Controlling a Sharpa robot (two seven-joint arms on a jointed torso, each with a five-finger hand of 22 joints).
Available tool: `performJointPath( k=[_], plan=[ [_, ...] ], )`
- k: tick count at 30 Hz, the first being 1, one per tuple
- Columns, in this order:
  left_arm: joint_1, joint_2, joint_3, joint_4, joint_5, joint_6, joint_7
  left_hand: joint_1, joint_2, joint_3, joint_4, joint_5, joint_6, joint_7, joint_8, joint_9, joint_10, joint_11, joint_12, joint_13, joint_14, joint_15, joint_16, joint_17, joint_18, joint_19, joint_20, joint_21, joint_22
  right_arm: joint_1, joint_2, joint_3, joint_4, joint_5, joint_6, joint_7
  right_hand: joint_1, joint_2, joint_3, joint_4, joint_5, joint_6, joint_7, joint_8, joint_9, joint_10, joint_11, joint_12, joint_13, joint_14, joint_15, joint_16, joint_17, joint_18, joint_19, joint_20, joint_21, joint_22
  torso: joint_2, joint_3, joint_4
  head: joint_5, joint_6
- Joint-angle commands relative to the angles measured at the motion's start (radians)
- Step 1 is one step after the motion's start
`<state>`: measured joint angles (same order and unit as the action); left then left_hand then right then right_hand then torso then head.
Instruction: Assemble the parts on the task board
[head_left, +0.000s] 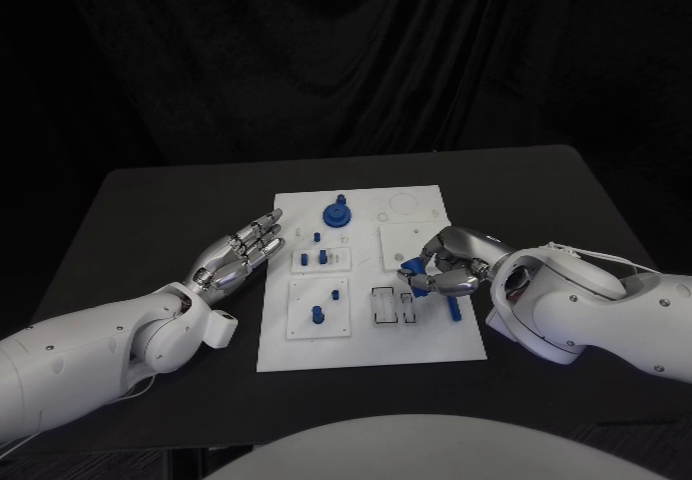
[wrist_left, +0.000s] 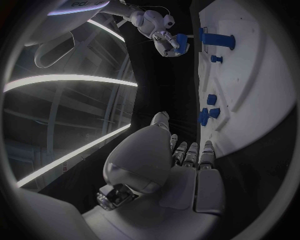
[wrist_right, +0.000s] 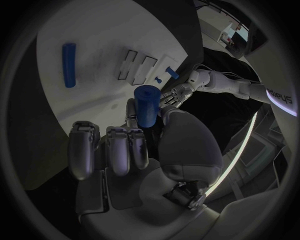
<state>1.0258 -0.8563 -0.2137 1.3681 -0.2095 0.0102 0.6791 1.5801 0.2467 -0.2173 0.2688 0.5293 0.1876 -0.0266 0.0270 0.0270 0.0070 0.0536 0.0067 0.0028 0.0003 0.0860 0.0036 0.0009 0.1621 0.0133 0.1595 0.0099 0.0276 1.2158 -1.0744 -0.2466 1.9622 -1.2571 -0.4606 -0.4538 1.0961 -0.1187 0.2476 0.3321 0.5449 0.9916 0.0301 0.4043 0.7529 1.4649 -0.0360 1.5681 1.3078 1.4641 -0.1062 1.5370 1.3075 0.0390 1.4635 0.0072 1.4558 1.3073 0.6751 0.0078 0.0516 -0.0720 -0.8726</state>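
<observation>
**Right hand carries a peg over the board**

My right hand (head_left: 450, 270) pinches a blue cylinder (wrist_right: 147, 106) upright above the task board (head_left: 433, 345) near its right edge. A second peg (head_left: 454, 306) lies beside it. My left hand (head_left: 242, 252) waits spread at the board's left edge, holding nothing.

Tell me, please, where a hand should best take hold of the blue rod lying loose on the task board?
Probably at mid-length, from above: the blue rod lies flat on the task board, long sides free. The right hand already holds a blue cylinder.

Glossy white arms (head_left: 87, 350) end in each silver, segmented robot hand (head_left: 241, 252).
</observation>
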Motion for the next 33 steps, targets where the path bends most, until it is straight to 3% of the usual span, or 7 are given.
performJointPath(
  k=[1,2,7,10,14,24,33],
  plan=[
    [-0.001,0.002,0.001,0.002,0.000,0.010,0.065,0.008,0.001,0.008,0.000,0.005,0.000,0.008,0.001,0.000,-0.001,0.009,-0.005,-0.001,0.000,0.004,-0.004,-0.001,-0.013,0.000,0.009,0.001,0.001,0.005,0.018,-0.001,-0.017,0.132,0.067,-0.002,-0.015,0.037,0.143,-0.128,-0.011,-0.003,0.005,-0.009,0.004,0.106,0.000,0.003,0.263,0.084,0.010,-0.007,0.148,-0.005,0.049,0.006,-0.010,0.217,-0.001,-0.0015,0.0015,0.007,0.000],
    [-0.001,0.002,0.001,0.003,0.000,0.010,0.065,0.008,0.001,0.008,0.000,0.005,0.000,0.008,0.001,0.000,-0.001,0.009,-0.005,-0.001,0.000,0.004,-0.004,-0.001,-0.013,0.000,0.009,0.001,0.001,0.006,0.024,-0.001,-0.023,0.138,0.081,-0.005,-0.043,0.042,0.126,-0.107,-0.029,-0.004,0.007,-0.011,0.006,0.106,0.003,0.003,0.263,0.084,0.012,-0.008,0.146,-0.004,0.048,0.007,-0.012,0.216,0.000,-0.0018,0.0020,0.008,0.000],
    [-0.001,0.003,0.001,0.003,0.000,0.011,0.065,0.008,0.001,0.009,-0.001,0.005,-0.001,0.009,0.001,0.000,-0.001,0.009,-0.005,-0.001,0.000,0.004,-0.004,-0.001,-0.013,0.000,0.010,0.001,0.001,0.004,0.049,-0.001,-0.045,0.152,0.109,-0.010,-0.065,0.058,0.097,-0.089,-0.059,-0.003,0.006,-0.016,0.016,0.106,0.002,0.003,0.263,0.083,0.012,-0.010,0.140,-0.003,0.047,0.009,-0.016,0.215,-0.001,-0.0031,0.0031,0.013,0.000],
    [-0.001,0.004,0.001,0.002,0.000,0.011,0.065,0.008,0.001,0.009,-0.001,0.005,-0.001,0.009,0.001,0.000,-0.001,0.009,-0.005,-0.001,0.000,0.004,-0.004,-0.001,-0.013,0.000,0.010,0.001,0.001,0.000,0.060,-0.001,-0.054,0.140,0.117,-0.013,-0.070,0.061,0.091,-0.084,-0.064,-0.004,0.007,-0.018,0.018,0.106,0.002,0.003,0.263,0.083,0.012,-0.011,0.138,-0.003,0.046,0.009,-0.017,0.215,-0.001,-0.0030,0.0050,0.011,0.000],
    [-0.001,0.006,0.001,0.001,0.000,0.012,0.065,0.008,0.001,0.009,-0.001,0.005,-0.001,0.009,0.001,0.000,-0.001,0.009,-0.005,-0.001,0.000,0.004,-0.004,-0.001,-0.013,0.000,0.010,0.001,0.001,-0.009,0.073,-0.001,-0.068,0.091,0.126,-0.022,-0.113,0.062,0.055,-0.049,-0.092,-0.011,0.011,-0.033,0.019,0.106,0.007,0.003,0.263,0.082,0.015,-0.014,0.130,-0.001,0.044,0.012,-0.024,0.212,0.001,-0.0023,0.0064,0.011,0.000],
    [-0.002,0.010,0.001,-0.001,0.000,0.016,0.064,0.010,0.002,0.011,-0.003,0.003,-0.001,0.010,0.001,0.000,-0.001,0.008,-0.005,-0.001,0.000,0.006,-0.004,-0.001,-0.013,0.000,0.011,0.001,0.001,-0.031,0.091,-0.001,-0.082,0.042,0.135,-0.031,-0.117,0.064,0.047,-0.048,-0.104,-0.014,0.013,-0.040,0.018,0.106,0.008,0.003,0.263,0.080,0.016,-0.017,0.123,0.001,0.041,0.012,-0.030,0.210,0.000,-0.0016,0.0018,0.019,0.000],
    [-0.003,0.013,0.001,-0.005,0.000,0.020,0.062,0.010,0.002,0.011,-0.003,0.003,-0.001,0.010,0.001,0.000,-0.001,0.008,-0.005,-0.001,0.000,0.006,-0.004,-0.001,-0.013,0.000,0.011,0.001,0.001,-0.037,0.101,-0.001,-0.094,0.036,0.139,-0.034,-0.152,0.083,0.011,-0.042,-0.180,-0.015,0.017,-0.064,0.016,0.106,0.011,0.003,0.263,0.079,0.019,-0.020,0.115,0.002,0.039,0.016,-0.036,0.208,0.000,-0.0019,0.0013,0.020,0.000]
  ],
)
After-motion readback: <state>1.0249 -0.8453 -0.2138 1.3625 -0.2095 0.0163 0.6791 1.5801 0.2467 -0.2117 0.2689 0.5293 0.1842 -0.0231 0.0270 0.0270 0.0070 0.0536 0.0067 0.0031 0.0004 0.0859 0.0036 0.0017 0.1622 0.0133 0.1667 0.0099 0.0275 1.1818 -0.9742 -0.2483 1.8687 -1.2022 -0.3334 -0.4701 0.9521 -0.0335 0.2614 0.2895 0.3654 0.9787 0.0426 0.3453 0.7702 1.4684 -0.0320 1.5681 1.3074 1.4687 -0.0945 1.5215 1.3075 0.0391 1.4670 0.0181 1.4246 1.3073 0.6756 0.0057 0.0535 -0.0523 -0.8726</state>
